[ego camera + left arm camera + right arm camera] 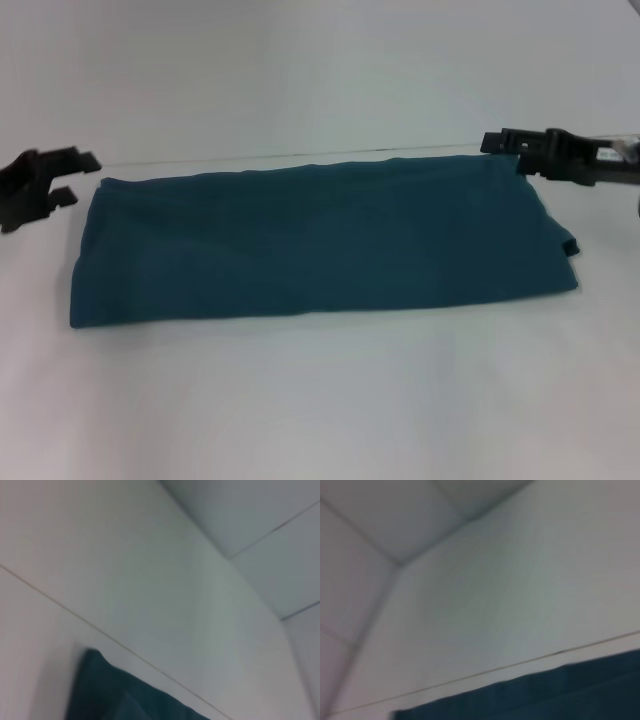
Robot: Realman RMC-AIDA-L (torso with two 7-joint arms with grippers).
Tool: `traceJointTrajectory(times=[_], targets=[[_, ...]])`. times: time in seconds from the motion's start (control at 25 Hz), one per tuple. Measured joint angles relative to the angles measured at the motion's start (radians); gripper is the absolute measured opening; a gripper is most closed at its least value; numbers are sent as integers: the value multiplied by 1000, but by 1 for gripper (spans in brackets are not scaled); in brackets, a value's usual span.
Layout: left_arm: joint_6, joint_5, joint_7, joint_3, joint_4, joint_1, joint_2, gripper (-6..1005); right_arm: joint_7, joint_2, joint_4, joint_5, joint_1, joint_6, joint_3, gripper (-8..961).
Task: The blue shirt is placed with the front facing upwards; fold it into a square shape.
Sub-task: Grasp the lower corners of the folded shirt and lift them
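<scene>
The blue shirt [320, 240] lies folded into a long flat band on the white table [320, 400], plain side up, lettering hidden; a crosswise fold seems left to make a square. At its far corners, the left gripper [75, 175] stands open; the right gripper's [500, 142] fingers are open too.

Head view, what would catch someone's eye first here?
The blue shirt, folded into a long band with its plain side up, lies across the middle of the white table. The left gripper sits open off its left end, and the right gripper reaches its far right corner.
</scene>
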Motion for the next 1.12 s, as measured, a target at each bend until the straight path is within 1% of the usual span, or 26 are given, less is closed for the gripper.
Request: traceJointTrajectory(times=[0.12, 0.28, 0.44, 0.64, 0.72, 0.88, 1.12], targets=[[59, -77, 25, -2, -3, 61, -5, 638, -86, 5, -4, 109, -76, -124, 1, 910], [112, -143, 28, -3, -11, 124, -25, 635, -148, 9, 1, 191, -145, -252, 15, 907], [135, -164, 32, -2, -46, 148, -45, 633, -162, 19, 1, 224, -173, -314, 36, 906], [99, -166, 54, -3, -111, 130, -63, 632, -180, 29, 8, 228, -170, -317, 58, 906], [73, -167, 61, 0, -117, 115, -72, 633, -187, 32, 12, 228, -165, -318, 61, 905], [16, -165, 64, 4, -125, 98, -80, 634, -190, 41, 13, 226, -163, -322, 62, 905], [-60, -167, 71, 7, -139, 91, -96, 633, -191, 49, 18, 224, -175, -320, 62, 906]])
